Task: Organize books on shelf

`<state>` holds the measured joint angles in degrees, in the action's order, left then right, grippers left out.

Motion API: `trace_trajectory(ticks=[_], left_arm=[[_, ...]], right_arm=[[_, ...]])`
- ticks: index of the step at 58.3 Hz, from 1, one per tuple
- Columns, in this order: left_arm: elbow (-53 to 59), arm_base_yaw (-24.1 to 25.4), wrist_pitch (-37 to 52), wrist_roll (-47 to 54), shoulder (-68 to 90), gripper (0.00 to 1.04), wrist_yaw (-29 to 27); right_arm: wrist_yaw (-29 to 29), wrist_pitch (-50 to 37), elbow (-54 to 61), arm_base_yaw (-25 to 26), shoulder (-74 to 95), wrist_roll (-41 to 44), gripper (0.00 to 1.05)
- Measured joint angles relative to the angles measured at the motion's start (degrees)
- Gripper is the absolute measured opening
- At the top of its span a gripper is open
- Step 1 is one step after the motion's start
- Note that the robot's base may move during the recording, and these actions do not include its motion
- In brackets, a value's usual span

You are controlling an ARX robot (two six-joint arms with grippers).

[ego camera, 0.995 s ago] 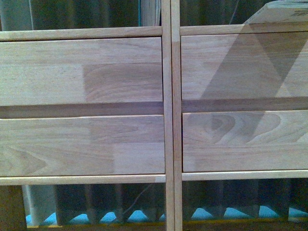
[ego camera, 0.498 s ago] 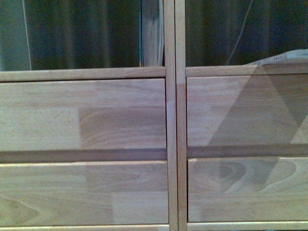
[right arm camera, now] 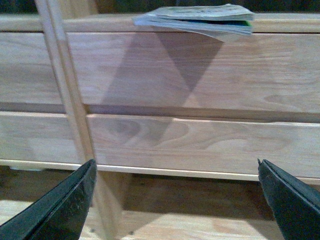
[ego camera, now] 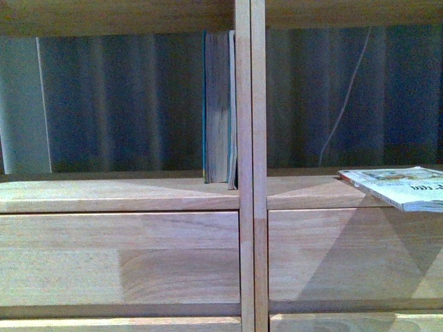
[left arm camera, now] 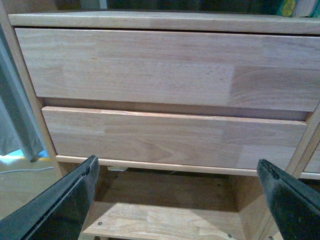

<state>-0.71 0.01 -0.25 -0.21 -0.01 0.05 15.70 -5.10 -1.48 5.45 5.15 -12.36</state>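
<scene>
The shelf (ego camera: 118, 197) of light wood fills the front view. A thick teal book (ego camera: 218, 107) stands upright in the left compartment, against the central post (ego camera: 249, 138). A thin pale paperback (ego camera: 401, 185) lies flat in the right compartment and overhangs the front edge. It also shows high in the right wrist view, the paperback (right arm camera: 200, 17) above two drawer fronts (right arm camera: 200, 140). My right gripper (right arm camera: 175, 200) is open, low before the drawers, holding nothing. My left gripper (left arm camera: 177, 200) is open too, facing the left drawers (left arm camera: 165, 70). Neither arm appears in the front view.
A dark pleated curtain (ego camera: 124, 104) and a thin white cable (ego camera: 346, 97) show through the backless compartments. Below the drawers lies an open lower compartment with a bare board (left arm camera: 165, 220). A grey curtain (left arm camera: 15, 125) hangs beside the shelf's left side.
The front view has risen. The drawer fronts slid down the picture, and the open compartment with the upright book and the flat paperback came fully into view.
</scene>
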Motion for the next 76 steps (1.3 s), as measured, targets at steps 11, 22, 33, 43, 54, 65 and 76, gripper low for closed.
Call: trace_trajectory(ticks=[11, 22, 33, 43, 54, 65, 76], left_arm=[[0.00, 0.00, 0.00, -0.02, 0.00, 0.97, -0.07], [0.00, 0.00, 0.00, -0.02, 0.00, 0.97, -0.04], [0.00, 0.00, 0.00, -0.02, 0.00, 0.97, -0.07], [0.00, 0.00, 0.00, -0.02, 0.00, 0.97, -0.07], [0.00, 0.00, 0.00, -0.02, 0.00, 0.97, -0.07], [0.00, 0.00, 0.00, -0.02, 0.00, 0.97, -0.07], [0.00, 0.00, 0.00, -0.02, 0.00, 0.97, -0.07]], right_arm=[[6.47, -21.40, -10.80, 2.64, 25.75, -29.53, 0.98], [4.13, -32.11, -19.65, -1.97, 48.35, -46.36, 0.98], [-0.68, -38.93, -22.88, -3.02, 62.84, -54.16, 0.98], [-3.61, -44.57, -26.45, -1.79, 71.10, -60.59, 0.98], [-7.26, -45.44, -31.61, -1.75, 77.81, -65.75, 0.98], [-10.93, -44.15, -37.90, -1.86, 82.90, -68.30, 0.98], [-12.17, -40.96, -41.29, -2.36, 84.83, -69.13, 0.82]])
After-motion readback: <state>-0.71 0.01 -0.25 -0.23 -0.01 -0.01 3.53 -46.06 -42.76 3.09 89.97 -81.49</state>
